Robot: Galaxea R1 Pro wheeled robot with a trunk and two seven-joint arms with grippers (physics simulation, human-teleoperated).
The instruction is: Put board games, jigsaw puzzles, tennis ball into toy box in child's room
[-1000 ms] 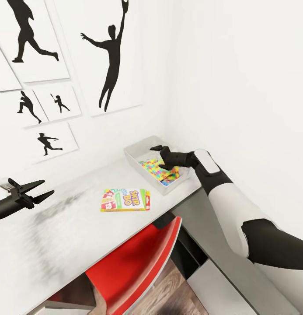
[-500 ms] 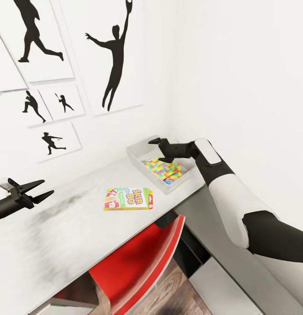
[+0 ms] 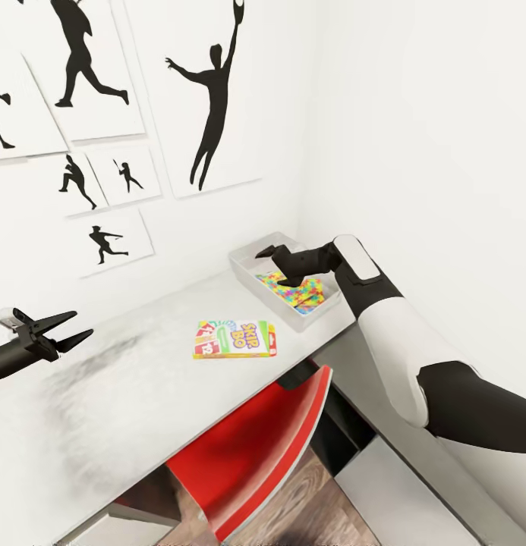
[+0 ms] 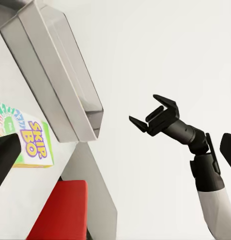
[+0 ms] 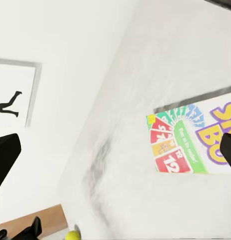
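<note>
Nearest me, the red chair [image 3: 255,447] is tucked under the table [image 3: 118,394]. My left gripper [image 3: 61,331] hangs above the table's near left part, jaws spread wide, holding and touching nothing.

Farther in on the table lies a game box [image 3: 234,339], flat, printed side up; I read "SKIP BO" on it in yellow letters, and in my right wrist view a red card panel on it shows "12" [image 5: 188,145].

Beyond the game box, at the table's far corner against the walls, sits the toy box [image 3: 251,267], with a puzzle [image 3: 304,292] lying inside it. My right gripper [image 3: 272,262] hovers over the toy box with fingers parted and nothing between them.

In my right wrist view a tennis ball [image 5: 72,235] peeks in at the bottom edge.
</note>
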